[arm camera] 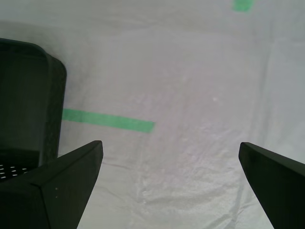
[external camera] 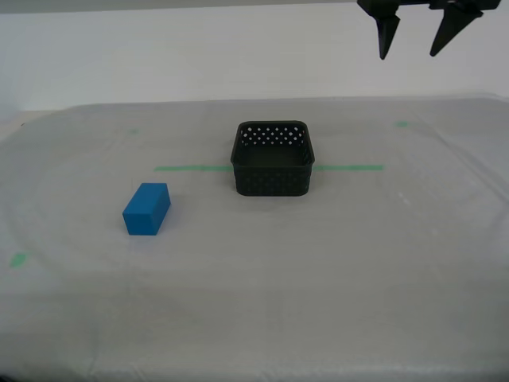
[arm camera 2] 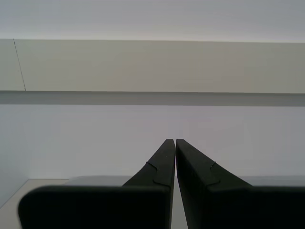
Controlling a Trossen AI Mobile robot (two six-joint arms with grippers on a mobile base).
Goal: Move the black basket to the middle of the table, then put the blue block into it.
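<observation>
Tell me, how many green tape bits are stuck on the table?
4. A long line runs behind the basket, one bit at the far left, one at the far right, one near the left edge. Others may be out of view.

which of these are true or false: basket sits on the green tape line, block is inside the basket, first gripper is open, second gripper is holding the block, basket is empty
1. The basket sits on the green tape line: true.
2. The block is inside the basket: false, it lies on the table, apart from the basket.
3. My first gripper is open: true.
4. My second gripper holds the block: false, its jaws are shut on nothing.
5. The basket is empty: true.
</observation>
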